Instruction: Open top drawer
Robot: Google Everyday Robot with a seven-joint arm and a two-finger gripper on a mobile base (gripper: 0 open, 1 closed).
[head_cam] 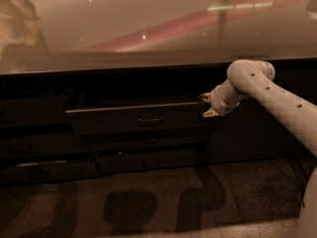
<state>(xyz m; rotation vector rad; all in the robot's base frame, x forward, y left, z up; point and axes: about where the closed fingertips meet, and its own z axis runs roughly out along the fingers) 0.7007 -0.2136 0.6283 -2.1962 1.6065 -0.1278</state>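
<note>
A broad, glossy beige countertop fills the upper half of the camera view, above and behind the claw, with streaks of reflected light across it. Below the claw lies a dark, speckled floor with soft shadows on it. The robot's white, rounded arm comes in from the right edge and bends at a joint just up and to the right of the claw.

The top drawer, a wide, dark grey, flat front, stretches away to the left of the claw. It stands a little forward of the cabinet face, and its top edge catches the light as a thin pale line. Its right end sits right at the claw.

To the right of the claw, under the arm, is a plain dark cabinet panel. Lower and to the left are two shallower dark drawer fronts, stacked under the top drawer.

The gripper itself, pale with two tan tips, points left at the drawer's right end. Its tips stand apart, one above the other; whether they touch the drawer cannot be told.

The small dark rectangular pull handle sits at the middle of the top drawer, well to the left of the claw.
</note>
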